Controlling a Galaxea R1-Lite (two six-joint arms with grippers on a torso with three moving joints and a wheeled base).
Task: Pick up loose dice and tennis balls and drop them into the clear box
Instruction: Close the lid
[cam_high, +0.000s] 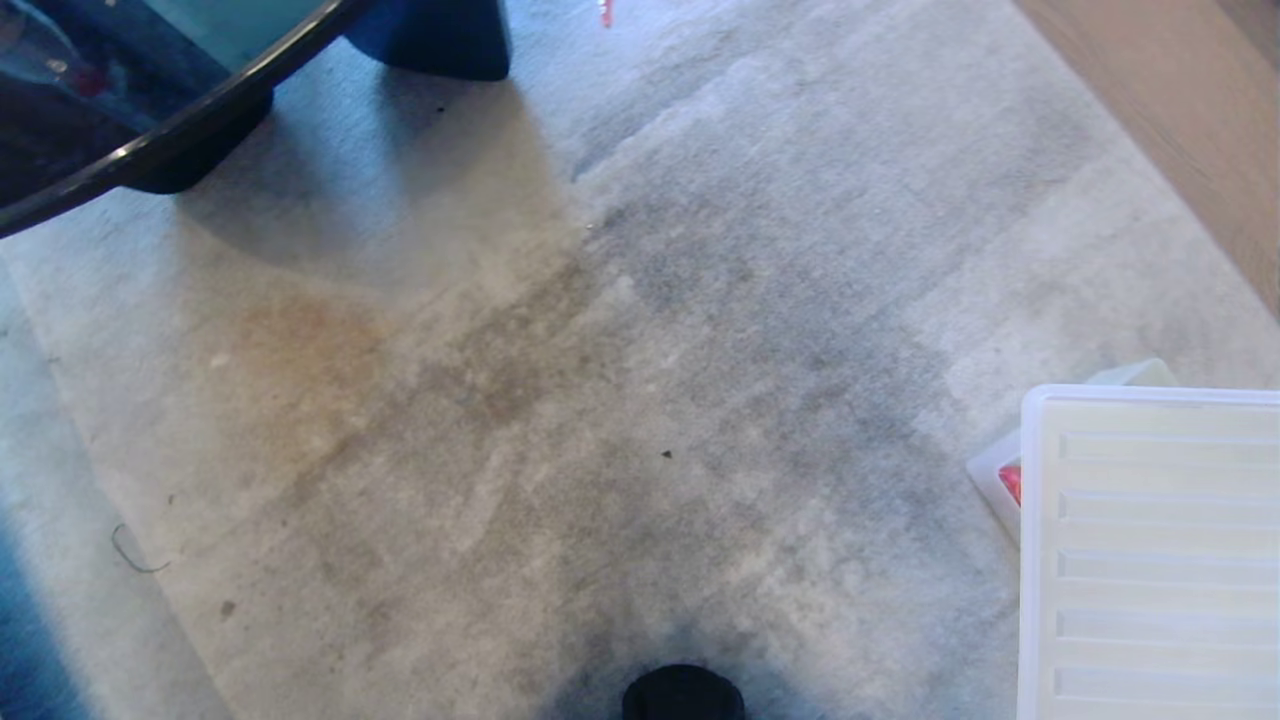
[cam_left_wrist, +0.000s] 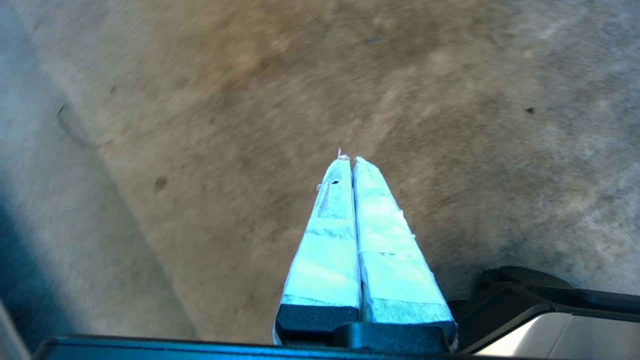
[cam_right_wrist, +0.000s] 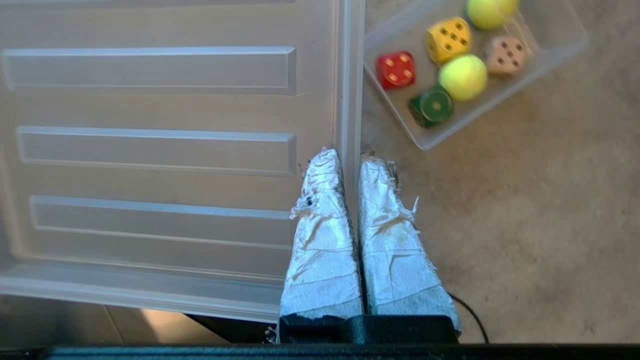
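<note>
Right wrist view alone shows the dice (cam_right_wrist: 448, 39) and tennis balls (cam_right_wrist: 463, 77) inside the clear box (cam_right_wrist: 560, 47). Right end effector (cam_right_wrist: 350, 155) and left end effector (cam_left_wrist: 348, 159) are clenched, empty.

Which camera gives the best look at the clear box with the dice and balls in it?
The right wrist view: the clear box sits open on the carpet with four dice and two tennis balls visible inside. The head view shows only a corner of it poking out beside the ribbed tray. The left wrist view shows bare carpet, no box.
</note>
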